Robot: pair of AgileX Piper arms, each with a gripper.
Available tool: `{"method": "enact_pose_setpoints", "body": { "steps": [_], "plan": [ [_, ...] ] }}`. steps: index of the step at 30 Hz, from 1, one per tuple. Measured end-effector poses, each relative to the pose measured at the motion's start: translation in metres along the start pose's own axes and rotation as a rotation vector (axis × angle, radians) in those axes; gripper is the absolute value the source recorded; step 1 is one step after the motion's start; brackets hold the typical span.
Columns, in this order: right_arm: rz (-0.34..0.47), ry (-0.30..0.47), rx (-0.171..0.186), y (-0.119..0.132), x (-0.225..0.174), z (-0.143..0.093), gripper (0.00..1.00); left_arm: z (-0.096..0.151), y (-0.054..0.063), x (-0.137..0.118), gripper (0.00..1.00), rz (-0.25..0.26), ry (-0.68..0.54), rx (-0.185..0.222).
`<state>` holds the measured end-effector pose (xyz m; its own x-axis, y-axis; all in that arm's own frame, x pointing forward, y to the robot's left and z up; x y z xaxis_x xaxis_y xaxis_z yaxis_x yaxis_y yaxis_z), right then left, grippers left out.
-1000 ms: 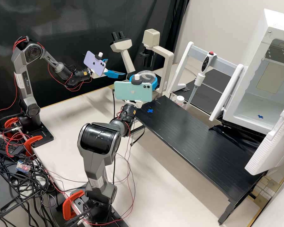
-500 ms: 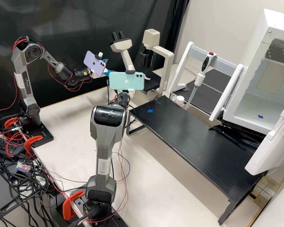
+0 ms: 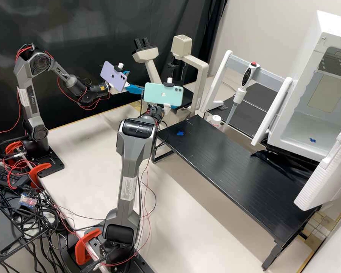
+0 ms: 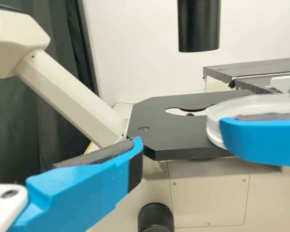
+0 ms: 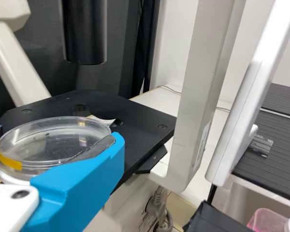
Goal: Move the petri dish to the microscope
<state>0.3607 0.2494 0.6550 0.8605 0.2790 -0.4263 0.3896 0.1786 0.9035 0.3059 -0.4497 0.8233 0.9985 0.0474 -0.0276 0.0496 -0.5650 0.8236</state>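
Right pincer (image 3: 166,109), closed on opposite sides of the round, clear plastic petri dish (image 5: 53,145), near the beige microscope's flat black stage (image 4: 169,125). The dish, equally broad all round, lies roughly level, flat face upward, yellow side tape (image 5: 9,161) toward the right wrist camera. Left pincer (image 3: 135,81): open, empty.

High view: set above the worktop (image 3: 83,151) and well back, facing forward and down at a middling slant. Left wrist view: close to the microscope (image 3: 202,72), facing it nearly level. Right wrist view: also close, angled slightly down across the stage (image 5: 140,113). All three views share the microscope.
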Motion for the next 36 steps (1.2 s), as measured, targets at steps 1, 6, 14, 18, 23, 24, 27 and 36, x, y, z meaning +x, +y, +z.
{"method": "enact_pose_setpoints", "body": {
  "steps": [1,6,14,18,23,24,27,36],
  "plan": [
    [0.006,-0.001,-0.01,0.0,0.006,-0.001,0.0,0.0,0.0,0.0,1.0,0.0,0.0,0.0],
    [0.004,-0.01,-0.03,-0.002,0.021,-0.002,0.0,0.0,0.0,0.0,1.0,0.0,0.0,0.0],
    [-0.034,-0.05,-0.011,-0.007,0.047,-0.002,0.0,0.0,0.0,0.0,1.0,0.0,0.0,0.0],
    [-0.06,-0.062,0.009,-0.009,0.059,-0.004,0.0,0.0,0.0,0.0,1.0,0.0,0.0,0.0],
    [-0.08,-0.087,0.04,-0.009,0.071,-0.003,0.0,0.0,0.0,0.0,1.0,0.0,0.0,0.0],
    [-0.082,-0.093,0.053,-0.008,0.073,-0.002,0.0,0.0,0.0,0.0,1.0,0.0,0.0,0.0],
    [-0.092,-0.104,0.061,-0.006,0.077,-0.001,1.0,0.0,0.0,0.0,1.0,0.0,0.0,0.0],
    [-0.125,-0.11,0.025,-0.006,0.081,0.003,1.0,0.0,0.0,0.0,1.0,0.0,0.0,0.0]
  ]
}}
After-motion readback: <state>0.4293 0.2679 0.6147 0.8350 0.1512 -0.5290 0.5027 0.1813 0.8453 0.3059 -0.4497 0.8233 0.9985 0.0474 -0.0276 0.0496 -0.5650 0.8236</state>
